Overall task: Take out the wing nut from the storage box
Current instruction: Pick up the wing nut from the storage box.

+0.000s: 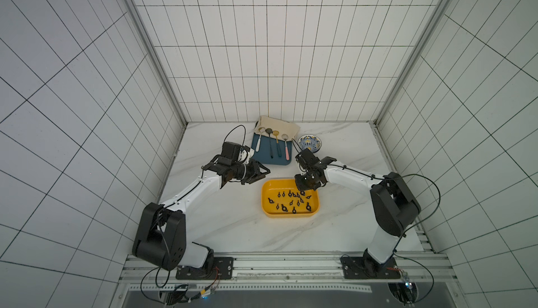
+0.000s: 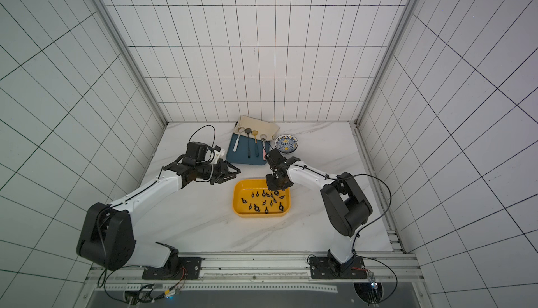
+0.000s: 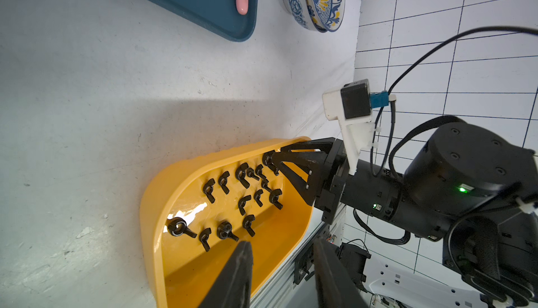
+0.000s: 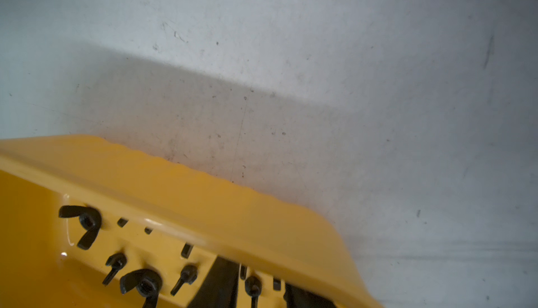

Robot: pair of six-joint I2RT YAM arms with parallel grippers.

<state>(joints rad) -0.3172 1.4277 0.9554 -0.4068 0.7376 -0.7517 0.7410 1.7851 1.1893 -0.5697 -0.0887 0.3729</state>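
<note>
**Item.** The wing nut (image 4: 253, 287) is black and stands on the floor of the yellow storage box (image 1: 291, 215), in the box's far corner on the right arm's side. The other wing nuts (image 1: 292, 203) lie loose across the same floor, several just beside it.

**Right gripper** (image 1: 302, 190). It is lowered into the box at that corner, with its jaws part-way apart and astride the nut. In the right wrist view, yellow floor shows on both sides of the nut. I judge it bracketed, not clamped.

**Left gripper** (image 1: 265, 174). Its jaws are apart and empty. It hovers over the marble table (image 1: 233, 228) beside the box's far left corner, clear of the rim.

**Step in hand (judgement): closing on the nut.**
- Centre the nut between the pads before closing, as an off-centre pinch on such a small, hard part may flick it away.
- Keep the neighbouring nuts outside the jaws.
- Mind the box wall close to the outer finger. The tub looks light and nothing holds it, so a push could slide it.
- Lift straight up past the rim before moving sideways.

**Beyond the box.** On its far side are the dark-blue tray (image 1: 273, 161) bearing spoons (image 1: 271, 145) and the patterned bowl (image 1: 309, 143). Neither is involved.
</note>
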